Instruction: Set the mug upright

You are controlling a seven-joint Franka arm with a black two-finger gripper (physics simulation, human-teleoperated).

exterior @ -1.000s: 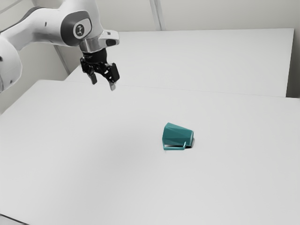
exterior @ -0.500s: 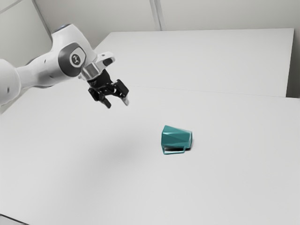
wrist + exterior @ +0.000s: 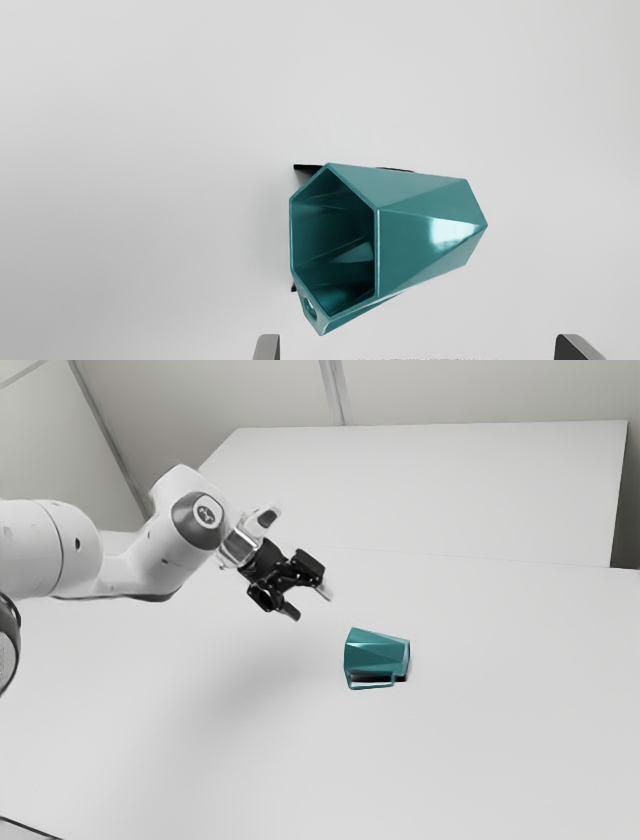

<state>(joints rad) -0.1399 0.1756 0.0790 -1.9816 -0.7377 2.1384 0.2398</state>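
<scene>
The gripper (image 3: pixel 310 605) has moved down and toward the exterior view's right, nearer the mug (image 3: pixel 377 653); its fingers (image 3: pixel 267 347) stand wide apart, touching nothing. The teal mug lies on its side on the worktop (image 3: pixel 200 770), just beyond the fingertips. Its wider, open mouth (image 3: pixel 377 250) faces the exterior view's left, and the wrist view looks in on faceted inner walls (image 3: pixel 325 235) with a paler patch. The handle (image 3: pixel 372 687) is low on its side.
</scene>
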